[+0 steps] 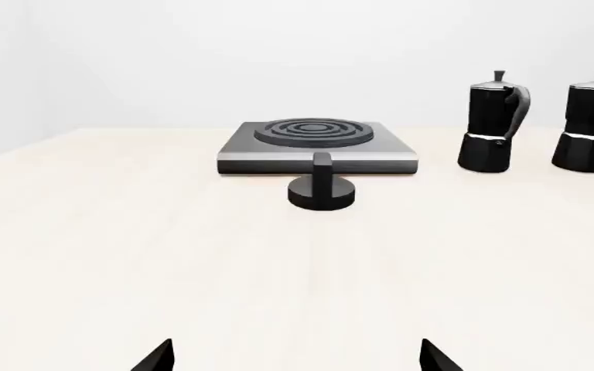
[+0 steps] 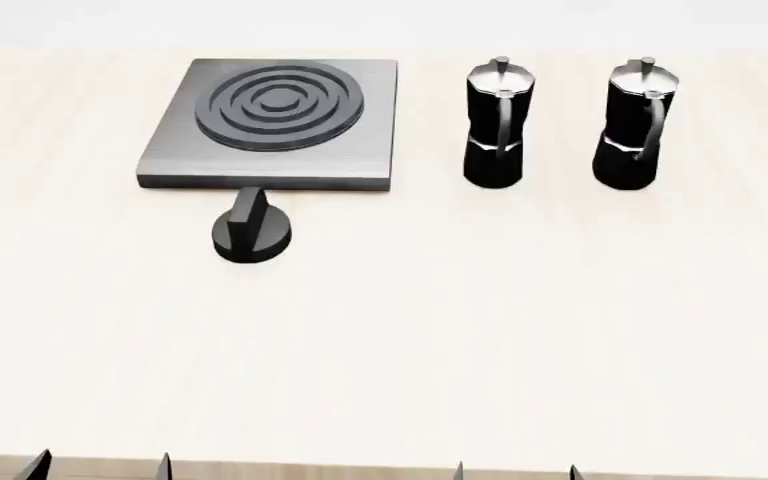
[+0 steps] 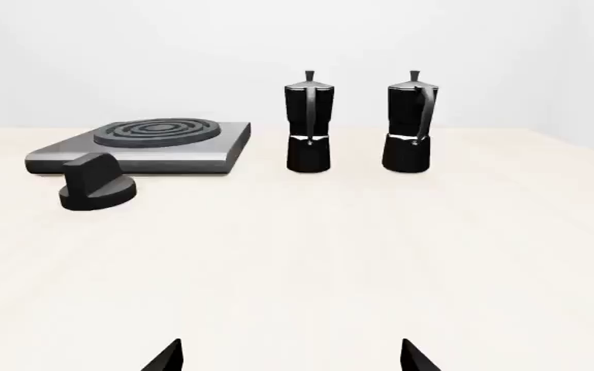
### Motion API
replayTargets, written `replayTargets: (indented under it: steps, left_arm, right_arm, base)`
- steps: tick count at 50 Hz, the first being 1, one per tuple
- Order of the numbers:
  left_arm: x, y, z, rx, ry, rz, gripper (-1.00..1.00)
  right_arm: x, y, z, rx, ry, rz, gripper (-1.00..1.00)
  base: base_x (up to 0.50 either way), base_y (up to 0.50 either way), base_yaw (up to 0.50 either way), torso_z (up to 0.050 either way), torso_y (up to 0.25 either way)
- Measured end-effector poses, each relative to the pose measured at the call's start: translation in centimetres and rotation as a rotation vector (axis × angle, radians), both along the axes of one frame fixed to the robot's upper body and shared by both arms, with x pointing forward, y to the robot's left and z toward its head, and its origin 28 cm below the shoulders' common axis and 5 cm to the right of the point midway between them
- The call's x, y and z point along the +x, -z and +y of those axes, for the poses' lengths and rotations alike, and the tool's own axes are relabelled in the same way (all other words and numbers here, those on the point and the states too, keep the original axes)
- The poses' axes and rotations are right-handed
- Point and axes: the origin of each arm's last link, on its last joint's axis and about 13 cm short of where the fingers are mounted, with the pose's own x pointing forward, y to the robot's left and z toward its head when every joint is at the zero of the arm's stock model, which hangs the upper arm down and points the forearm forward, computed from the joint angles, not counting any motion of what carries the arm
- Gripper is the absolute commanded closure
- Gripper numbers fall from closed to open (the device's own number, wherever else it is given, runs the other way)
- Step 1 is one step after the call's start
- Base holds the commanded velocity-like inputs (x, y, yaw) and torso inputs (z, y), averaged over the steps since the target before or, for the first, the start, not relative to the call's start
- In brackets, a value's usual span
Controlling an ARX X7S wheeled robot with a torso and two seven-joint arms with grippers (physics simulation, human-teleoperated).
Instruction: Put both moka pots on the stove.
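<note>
While both moka pots [image 2: 498, 125] [image 2: 634, 125] stand untouched, each end effector [image 1: 295, 357] [image 3: 291, 357] gapes wide, empty

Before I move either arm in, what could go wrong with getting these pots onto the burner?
1. The two moka pots stand close together; reaching for one could topple the other.
2. The knob sits right in front of the stove, so a low carry could clip it.
3. Both pots are tall and narrow-waisted; a loose hold by the right tool may let one tip on the raised rings.
</note>
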Motion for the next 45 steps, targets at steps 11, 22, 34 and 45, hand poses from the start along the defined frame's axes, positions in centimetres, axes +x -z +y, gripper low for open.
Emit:
replayTargets:
  steps: [11, 22, 34, 45]
  left_arm:
    - [0.0, 0.0, 0.0, 0.012, 0.0, -0.004, -1.0]
    - [-0.4, -1.3, -0.1, 0.03, -0.003, -0.049, -1.0]
    - [-1.9, -5.2, -0.2, 0.026, 0.001, -0.176, -1.0]
    - [-4.7, -9.9, -0.4, 0.006, 0.009, -0.337, -1.0]
  right_arm:
    - [0.1, -0.1, 0.0, -0.005, -0.016, -0.01, -1.0]
    - [-0.5, -1.8, 0.0, -0.001, -0.011, -0.057, -1.0]
    - [-2.4, -6.5, 0.3, -0.003, -0.024, -0.193, -1.0]
    - [-4.9, -10.6, 0.8, -0.022, -0.046, -0.34, -1.0]
  base:
    - [0.0, 0.0, 0.0, 0.0, 0.0]
    - [0.0, 0.0, 0.0, 0.0, 0.0]
    - [0.0, 0.0, 0.0, 0.0, 0.0]
    - [0.0, 0.0, 0.0, 0.0, 0.0]
